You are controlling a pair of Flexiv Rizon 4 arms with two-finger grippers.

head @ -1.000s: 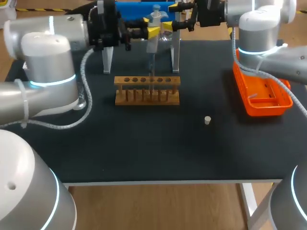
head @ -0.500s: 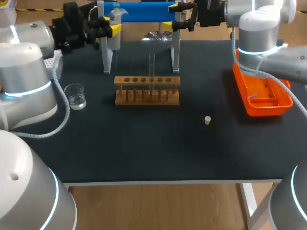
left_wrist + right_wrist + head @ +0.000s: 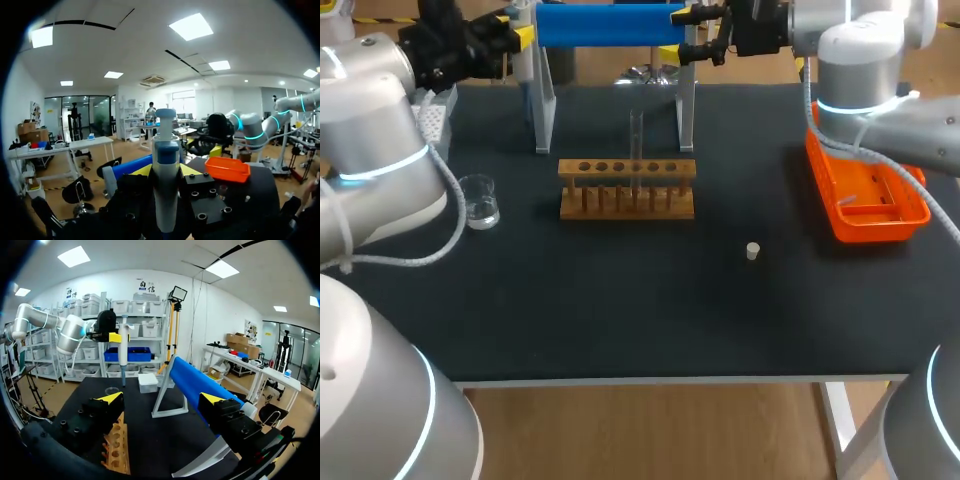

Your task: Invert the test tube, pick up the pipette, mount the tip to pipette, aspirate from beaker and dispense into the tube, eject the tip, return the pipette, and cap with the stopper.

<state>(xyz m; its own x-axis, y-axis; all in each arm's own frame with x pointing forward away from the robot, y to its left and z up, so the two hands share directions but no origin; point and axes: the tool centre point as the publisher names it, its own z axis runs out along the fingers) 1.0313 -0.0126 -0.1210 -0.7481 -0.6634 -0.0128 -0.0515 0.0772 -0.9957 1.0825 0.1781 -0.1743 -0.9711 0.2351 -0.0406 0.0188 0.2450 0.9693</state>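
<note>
Gripping the white-and-blue plastic pipette (image 3: 165,185) upright between both fingers, the left pincer (image 3: 520,38) lets its slender shaft hang clear, presumably to avoid drips. The blue-barred white stand (image 3: 610,25) sits just beside it. Right pincer (image 3: 162,399): spread wide, empty.

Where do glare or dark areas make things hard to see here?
Head view: the clear test tube and beaker show only by faint highlights against the black table. Left wrist view: the close pipette blocks the middle.
</note>
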